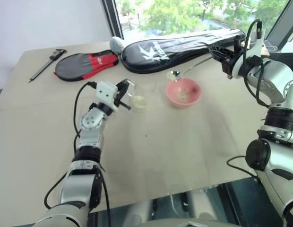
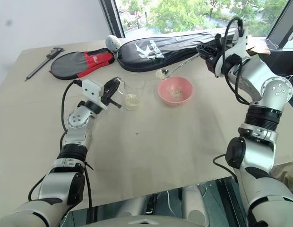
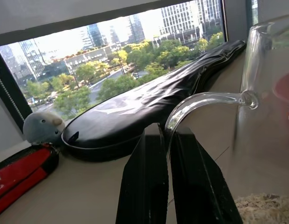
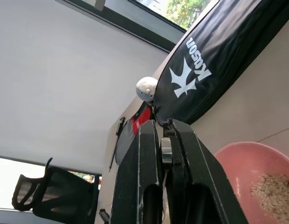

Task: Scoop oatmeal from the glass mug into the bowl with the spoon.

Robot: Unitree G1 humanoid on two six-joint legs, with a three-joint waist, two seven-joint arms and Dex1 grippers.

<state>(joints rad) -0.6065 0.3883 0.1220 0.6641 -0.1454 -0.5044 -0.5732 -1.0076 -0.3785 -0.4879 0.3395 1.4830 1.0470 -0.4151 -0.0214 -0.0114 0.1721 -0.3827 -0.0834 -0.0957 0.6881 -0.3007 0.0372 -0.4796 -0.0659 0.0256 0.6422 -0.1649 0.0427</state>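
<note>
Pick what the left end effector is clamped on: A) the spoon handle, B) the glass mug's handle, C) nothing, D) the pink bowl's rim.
B: the left end effector is shut on the curved handle of the glass mug, seen clearly in the left wrist view.

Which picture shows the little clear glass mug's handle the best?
The left wrist view: the clear glass mug's curved handle sits pinched between the left gripper's black fingers, close up. In both eye views the mug is small and the gripper hides part of the handle. The right wrist view looks toward the pink bowl instead.
</note>
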